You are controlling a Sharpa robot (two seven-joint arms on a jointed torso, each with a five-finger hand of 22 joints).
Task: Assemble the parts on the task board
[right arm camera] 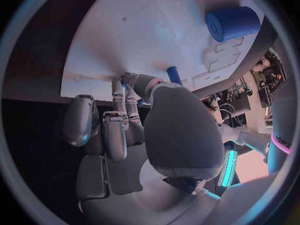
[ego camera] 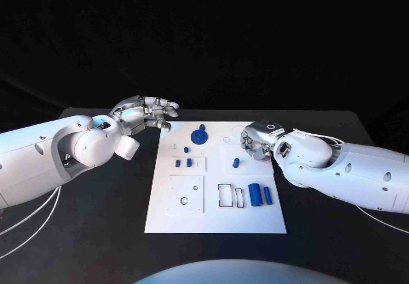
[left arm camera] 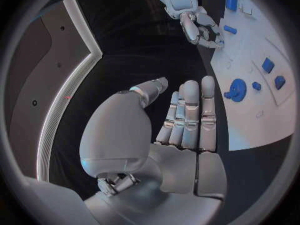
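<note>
The white task board (ego camera: 217, 219) lies mid-table. On it are a blue round disc (ego camera: 198, 136) (left arm camera: 237, 90), two small blue blocks (ego camera: 177, 162) (left arm camera: 267, 65), a short blue peg (ego camera: 236, 161) (right arm camera: 174, 75) and two blue cylinders (ego camera: 255, 194) (right arm camera: 232, 22). My right hand (ego camera: 256, 142) (right arm camera: 125, 115) bends down over the board's right edge. Its thumb and fingertips (right arm camera: 128, 82) meet above the board, with slivers of blue between them, pinching a small blue part. My left hand (ego camera: 145, 112) (left arm camera: 184, 115) hovers off the board's far left corner, fingers straight and holding nothing.
Outlined rectangular slots (ego camera: 225, 195) sit beside the cylinders, and a square recess with a hole (ego camera: 186, 192) lies in the board's near left part. Black table (ego camera: 102, 236) surrounds the board. My right forearm (ego camera: 349, 168) reaches in from the board's right side.
</note>
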